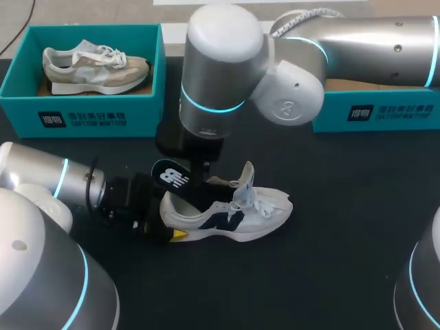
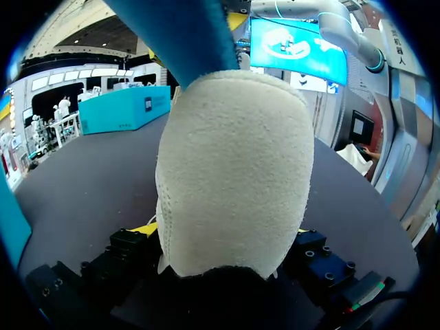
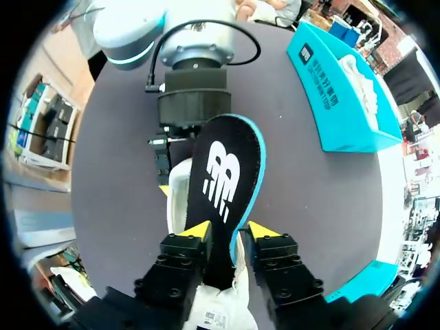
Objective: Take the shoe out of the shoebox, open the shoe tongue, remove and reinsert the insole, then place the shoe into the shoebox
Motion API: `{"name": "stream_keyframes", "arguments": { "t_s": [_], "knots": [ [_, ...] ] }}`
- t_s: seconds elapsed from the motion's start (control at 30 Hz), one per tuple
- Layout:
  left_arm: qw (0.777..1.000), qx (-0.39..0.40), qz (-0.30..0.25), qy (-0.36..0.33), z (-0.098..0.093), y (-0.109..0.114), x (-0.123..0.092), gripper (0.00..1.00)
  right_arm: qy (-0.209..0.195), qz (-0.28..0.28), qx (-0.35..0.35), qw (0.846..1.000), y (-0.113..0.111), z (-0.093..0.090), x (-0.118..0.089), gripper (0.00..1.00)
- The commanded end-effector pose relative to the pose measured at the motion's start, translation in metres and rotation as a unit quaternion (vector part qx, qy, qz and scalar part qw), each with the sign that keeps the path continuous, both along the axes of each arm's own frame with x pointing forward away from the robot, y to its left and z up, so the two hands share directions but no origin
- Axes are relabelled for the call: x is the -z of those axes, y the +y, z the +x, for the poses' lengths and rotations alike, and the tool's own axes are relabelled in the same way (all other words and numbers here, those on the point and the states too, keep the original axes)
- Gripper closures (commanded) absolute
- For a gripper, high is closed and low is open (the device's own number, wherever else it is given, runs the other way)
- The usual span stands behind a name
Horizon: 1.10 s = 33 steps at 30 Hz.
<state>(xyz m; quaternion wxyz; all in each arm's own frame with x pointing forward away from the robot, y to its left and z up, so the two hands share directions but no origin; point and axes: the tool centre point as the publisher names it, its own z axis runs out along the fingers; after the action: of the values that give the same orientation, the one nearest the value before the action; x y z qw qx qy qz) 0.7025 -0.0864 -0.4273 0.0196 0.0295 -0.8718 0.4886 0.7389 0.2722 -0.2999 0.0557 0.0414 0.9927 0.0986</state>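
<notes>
A white shoe (image 1: 240, 213) with a navy mark lies on its sole mid-table, toe to the right. A black insole (image 1: 172, 177) with a white logo and a teal edge stands up out of its opening. My right gripper (image 3: 232, 232) is over the shoe's opening, open, with the insole (image 3: 223, 172) between its yellow tips and a small gap at one side. My left gripper (image 1: 168, 230) is at the shoe's heel. That pale heel (image 2: 234, 172) fills the space between its fingers, which touch it on both sides.
A teal shoebox (image 1: 82, 110) at the far left holds a beige shoe (image 1: 96, 67). A second teal box (image 1: 385, 110) stands at the far right, partly behind my right arm. The dark tabletop (image 1: 344, 240) spreads to the right of the shoe.
</notes>
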Motion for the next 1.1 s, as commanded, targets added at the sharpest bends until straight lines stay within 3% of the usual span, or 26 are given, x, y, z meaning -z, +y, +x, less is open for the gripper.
{"name": "stream_keyframes", "arguments": {
  "t_s": [0.03, 0.53, 0.63, 0.67, 0.9, 1.1],
  "knots": [
    [1.000, -0.001, 0.002, 0.000, 0.002, -0.001, 0.005, 1.00, 0.036, 0.104, -0.023, 0.994, -0.014, 0.000, 0.013, 0.00],
    [1.000, -0.001, 0.002, 0.000, 0.002, -0.001, 0.005, 1.00, 0.042, 0.118, -0.022, 0.992, -0.014, 0.000, 0.012, 0.00],
    [1.000, -0.001, 0.002, 0.000, 0.002, -0.001, 0.005, 1.00, 0.068, 0.157, -0.036, 0.985, -0.007, 0.001, 0.008, 0.00],
    [1.000, -0.001, 0.002, 0.000, 0.002, -0.001, 0.005, 1.00, 0.101, 0.170, -0.039, 0.980, -0.005, 0.000, 0.008, 0.00],
    [1.000, -0.001, 0.002, 0.000, 0.002, -0.001, 0.005, 1.00, 0.143, 0.198, -0.049, 0.969, 0.001, -0.003, 0.001, 0.00],
    [1.000, -0.001, 0.002, 0.000, 0.002, -0.001, 0.005, 1.00, 0.195, 0.209, -0.047, 0.957, 0.003, -0.007, 0.007, 0.00]
  ]
}}
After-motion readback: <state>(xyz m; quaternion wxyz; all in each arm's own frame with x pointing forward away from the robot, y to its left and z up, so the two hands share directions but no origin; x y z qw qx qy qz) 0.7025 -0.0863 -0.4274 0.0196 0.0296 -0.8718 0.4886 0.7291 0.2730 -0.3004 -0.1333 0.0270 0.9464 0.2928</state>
